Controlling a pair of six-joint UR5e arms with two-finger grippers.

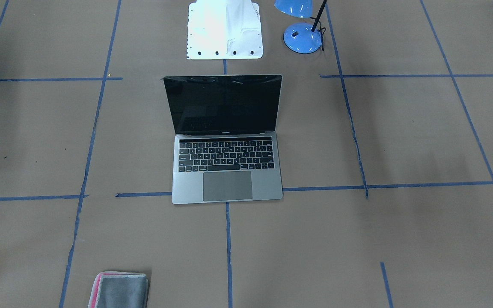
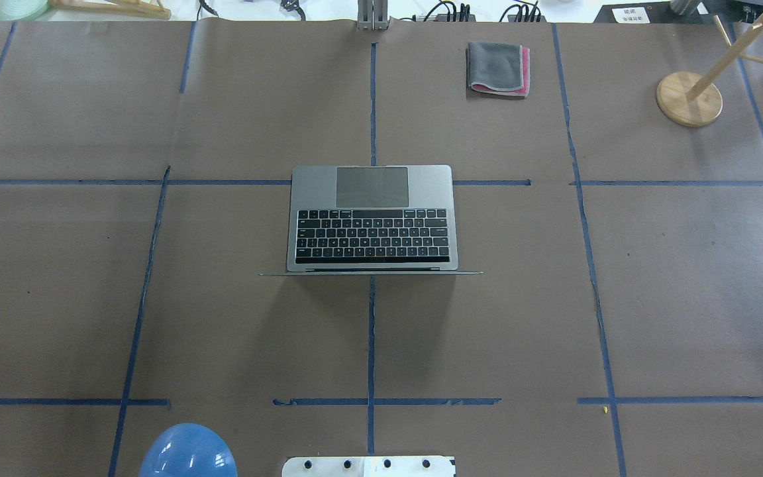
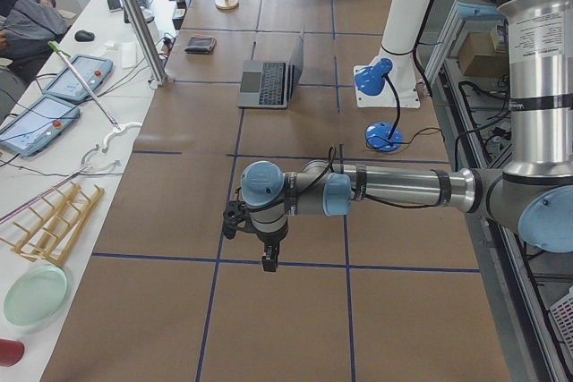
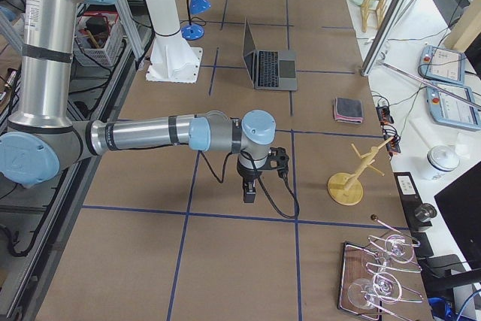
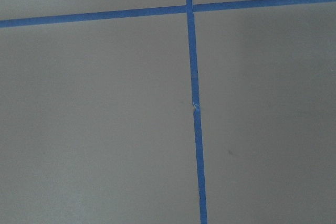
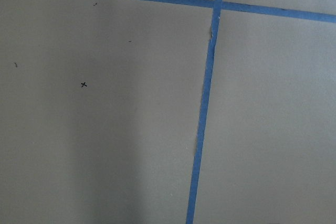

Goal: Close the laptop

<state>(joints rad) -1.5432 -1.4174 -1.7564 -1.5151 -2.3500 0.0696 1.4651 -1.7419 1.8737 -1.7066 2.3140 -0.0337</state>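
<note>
The laptop [image 1: 227,188] stands open in the middle of the table, its black screen upright and its keyboard and trackpad facing away from the robot. It also shows in the overhead view [image 2: 371,228] and both side views [image 3: 269,82] [image 4: 269,65]. My left gripper [image 3: 269,261] hangs over bare paper far off to the table's left end. My right gripper [image 4: 249,195] hangs over bare paper far off to the right end. Both show only in the side views, so I cannot tell whether they are open or shut. The wrist views show only brown paper and blue tape.
A blue desk lamp [image 1: 302,36] stands by the white robot base [image 1: 225,30]. A folded grey cloth with a pink edge [image 2: 497,68] lies at the far edge. A wooden stand [image 2: 688,98] is at the far right.
</note>
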